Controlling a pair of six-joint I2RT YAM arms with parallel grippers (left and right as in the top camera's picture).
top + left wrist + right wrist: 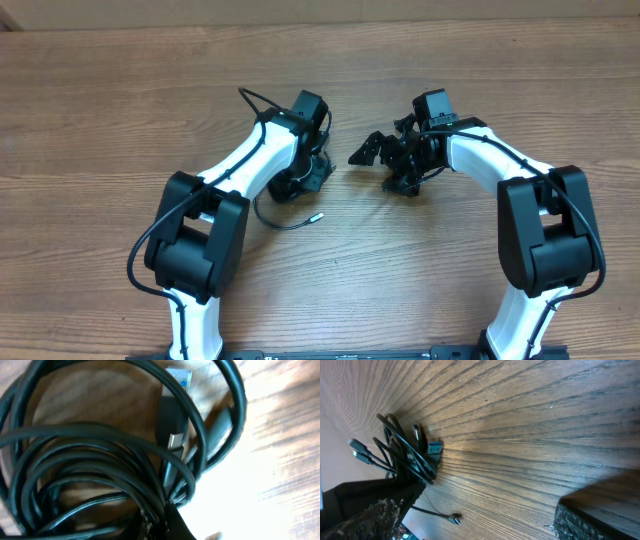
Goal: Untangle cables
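Note:
The cables (90, 460) are thin black cords wound in loose loops that fill the left wrist view, with a silver USB plug (176, 390) lying across them. From overhead the bundle (300, 180) sits under my left gripper (312, 172), and one strand trails to a small plug end (318, 214). My left gripper (162, 522) is shut on strands at the edge of the coil. My right gripper (385, 165) stands open just right of the bundle and holds nothing. In the right wrist view, the bundle (405, 455) lies beyond the open right gripper (485, 510).
The wooden table (450, 70) stretches to all sides. Both white arms reach in from the front edge, and a thicker black wire (255, 102) runs along the left arm. The loose plug end (455, 519) lies on bare wood near my left gripper.

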